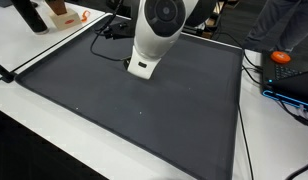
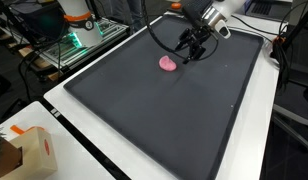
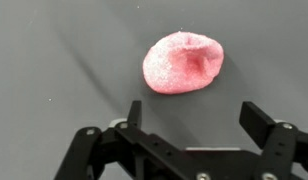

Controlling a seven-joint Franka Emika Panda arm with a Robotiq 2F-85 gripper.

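Hovering open gripper (image 3: 191, 112), pink lump (image 3: 183, 62) just ahead

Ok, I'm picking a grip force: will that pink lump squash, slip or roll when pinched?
The pink lump looks soft: its folded, dimpled top suggests it would squash rather than resist. Its grainy, matte surface probably grips well. It sits low and lopsided on the mat, so rolling seems unlikely.

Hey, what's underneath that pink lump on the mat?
The pink lump rests directly on the dark grey mat; bare mat shows all round it. The patch beneath it is covered, so anything there cannot be seen. The open gripper is apart from it.
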